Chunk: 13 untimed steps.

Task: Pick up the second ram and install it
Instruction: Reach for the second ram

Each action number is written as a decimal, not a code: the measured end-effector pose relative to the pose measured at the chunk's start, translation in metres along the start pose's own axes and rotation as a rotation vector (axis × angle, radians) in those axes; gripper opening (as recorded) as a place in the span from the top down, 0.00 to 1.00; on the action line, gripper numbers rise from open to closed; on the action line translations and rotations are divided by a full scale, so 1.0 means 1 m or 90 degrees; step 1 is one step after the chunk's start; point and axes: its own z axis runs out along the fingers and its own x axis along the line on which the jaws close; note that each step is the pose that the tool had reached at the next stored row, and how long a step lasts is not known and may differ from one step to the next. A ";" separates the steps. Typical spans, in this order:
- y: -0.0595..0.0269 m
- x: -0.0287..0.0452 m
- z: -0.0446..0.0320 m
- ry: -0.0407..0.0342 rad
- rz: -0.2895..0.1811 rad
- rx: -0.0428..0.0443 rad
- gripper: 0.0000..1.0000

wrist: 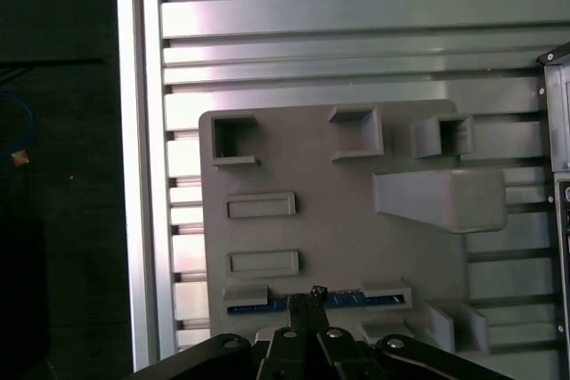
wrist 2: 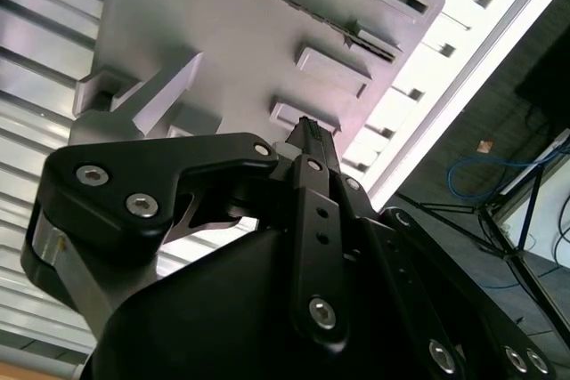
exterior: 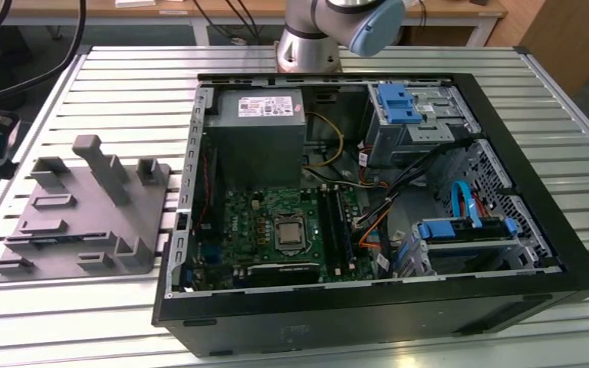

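The second ram [wrist: 356, 300] is a slim dark stick with a blue edge. It stands on edge in a slot of the grey block [wrist: 338, 229], held between two end posts. In the second wrist view the ram [wrist 2: 294, 4] runs as a thin dark line across the block [wrist 2: 232, 33]. My gripper [wrist: 315, 295] hovers above the block, off to one side of the ram's slot, with its fingers closed together and nothing between them. Its black fingers [wrist 2: 312, 184] show side-on in the second wrist view. The exterior view has the grey block [exterior: 80, 222] at its left, beside the open computer case [exterior: 376, 322].
A tall post [wrist: 436, 198] and several smaller posts and pockets rise from the block. Inside the case lie the motherboard [exterior: 274, 230], its long memory slots [exterior: 336, 222], cables and blue drive brackets [exterior: 397, 103]. The ribbed metal table edge [wrist: 142, 175] runs beside the block.
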 end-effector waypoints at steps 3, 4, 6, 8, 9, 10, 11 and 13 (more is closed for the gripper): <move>-0.0003 0.0000 0.0022 0.0000 0.000 0.0000 0.90; -0.0004 0.0000 0.0028 0.0000 0.000 0.0000 0.90; -0.0006 0.0001 0.0040 0.0000 0.000 0.0000 0.90; -0.0008 0.0001 0.0051 0.0000 0.000 0.0000 0.90; -0.0008 0.0001 0.0056 0.0000 0.000 0.0000 0.90; -0.0009 0.0001 0.0062 0.0000 0.000 0.0000 0.90; -0.0010 0.0001 0.0068 0.0000 0.000 0.0000 0.90; -0.0011 0.0001 0.0080 0.0000 0.000 0.0000 0.90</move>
